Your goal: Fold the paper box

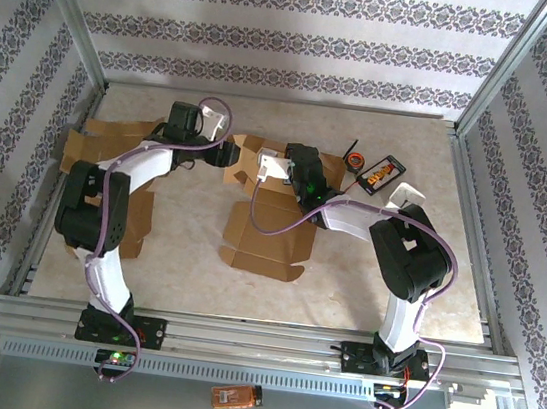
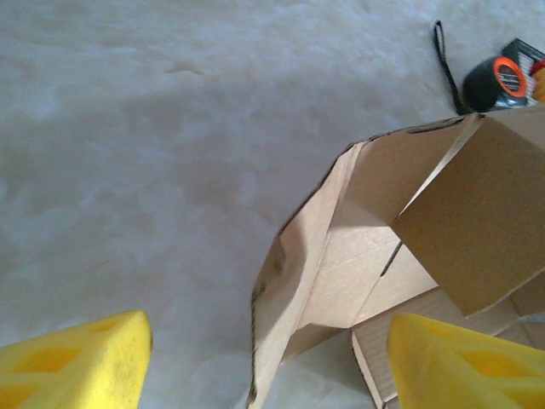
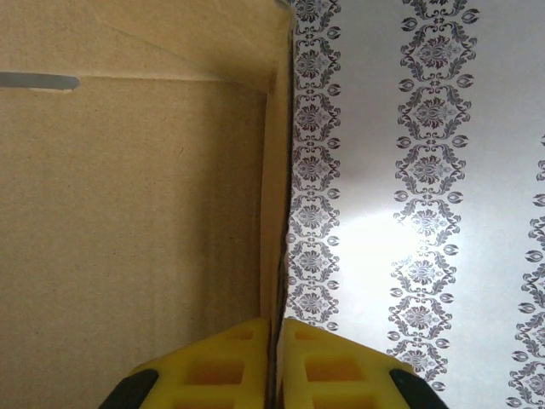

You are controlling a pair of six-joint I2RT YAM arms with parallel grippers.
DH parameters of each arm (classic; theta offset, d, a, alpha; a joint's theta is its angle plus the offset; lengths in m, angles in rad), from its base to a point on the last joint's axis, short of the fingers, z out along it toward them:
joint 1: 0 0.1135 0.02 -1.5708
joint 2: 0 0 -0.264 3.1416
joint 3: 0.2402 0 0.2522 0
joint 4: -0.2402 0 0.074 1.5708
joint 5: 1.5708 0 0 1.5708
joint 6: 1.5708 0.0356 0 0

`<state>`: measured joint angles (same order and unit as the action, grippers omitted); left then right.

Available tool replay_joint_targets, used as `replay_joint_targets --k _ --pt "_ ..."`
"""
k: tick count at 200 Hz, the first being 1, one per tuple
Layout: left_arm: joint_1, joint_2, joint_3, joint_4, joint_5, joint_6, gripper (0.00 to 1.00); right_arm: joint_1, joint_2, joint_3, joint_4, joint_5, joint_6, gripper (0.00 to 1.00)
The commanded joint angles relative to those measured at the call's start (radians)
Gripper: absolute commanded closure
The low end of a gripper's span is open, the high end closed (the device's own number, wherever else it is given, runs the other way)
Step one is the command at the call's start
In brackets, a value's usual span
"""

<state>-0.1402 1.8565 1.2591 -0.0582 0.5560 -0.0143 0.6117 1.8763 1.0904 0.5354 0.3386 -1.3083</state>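
The brown paper box [image 1: 268,232] lies partly folded in the middle of the table, its far walls raised. My left gripper [image 1: 224,152] is at the box's far left corner. In the left wrist view it [image 2: 268,368] is open, its yellow fingers [image 2: 78,362] wide apart, and a raised box wall [image 2: 294,281] stands between them untouched. My right gripper [image 1: 274,170] is at the box's far edge. In the right wrist view it [image 3: 275,345] is shut on the thin edge of an upright box wall [image 3: 136,221].
Flat brown cardboard [image 1: 111,135] lies at the left under the left arm. A black tape roll [image 1: 356,160], a dark packet [image 1: 382,174] and a white piece [image 1: 409,194] sit at the far right. Patterned walls and metal rails enclose the table.
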Motion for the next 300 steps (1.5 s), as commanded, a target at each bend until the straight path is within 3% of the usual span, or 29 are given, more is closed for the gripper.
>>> replay_joint_targets --k 1,32,80,102,118,134,162,176,197,215,248,274,300 --pt "0.018 0.057 0.061 -0.052 0.152 0.045 0.36 0.013 -0.029 -0.006 0.006 -0.018 0.005 0.89" --pt "0.017 0.098 0.072 -0.018 0.224 0.031 0.64 0.016 -0.031 -0.004 0.0 -0.019 0.004 0.88" --pt "0.018 0.08 0.037 0.06 0.227 0.098 0.79 0.03 -0.054 -0.003 -0.036 -0.019 0.01 0.88" --pt "0.015 0.07 0.049 0.037 0.203 0.167 0.88 0.051 -0.109 0.011 -0.166 -0.033 0.057 0.85" --pt "0.012 0.064 0.049 0.044 0.179 0.218 0.95 0.058 -0.176 0.035 -0.332 -0.09 0.168 0.74" --pt "0.01 0.063 0.039 0.082 0.186 0.286 1.0 0.059 -0.255 0.09 -0.567 -0.226 0.318 0.56" --pt "0.004 0.036 -0.024 0.211 0.218 0.379 1.0 0.008 -0.378 0.159 -0.779 -0.604 0.632 0.44" --pt "0.001 0.02 -0.048 0.251 0.215 0.412 1.0 -0.066 -0.4 0.213 -0.803 -0.77 0.901 0.34" --pt "-0.005 0.005 -0.069 0.291 0.22 0.438 1.0 -0.2 -0.344 0.348 -0.853 -0.979 1.219 0.25" --pt "-0.016 -0.006 -0.092 0.326 0.222 0.454 1.0 -0.291 -0.235 0.501 -0.951 -1.092 1.377 0.23" --pt "-0.039 -0.02 -0.124 0.375 0.208 0.464 1.0 -0.336 -0.059 0.683 -1.143 -1.14 1.414 0.25" --pt "-0.043 -0.016 -0.128 0.382 0.205 0.459 1.0 -0.333 -0.012 0.656 -1.149 -1.159 1.401 0.26" --pt "-0.049 -0.018 -0.136 0.393 0.217 0.449 1.0 -0.332 -0.007 0.601 -1.154 -1.077 1.401 0.29"
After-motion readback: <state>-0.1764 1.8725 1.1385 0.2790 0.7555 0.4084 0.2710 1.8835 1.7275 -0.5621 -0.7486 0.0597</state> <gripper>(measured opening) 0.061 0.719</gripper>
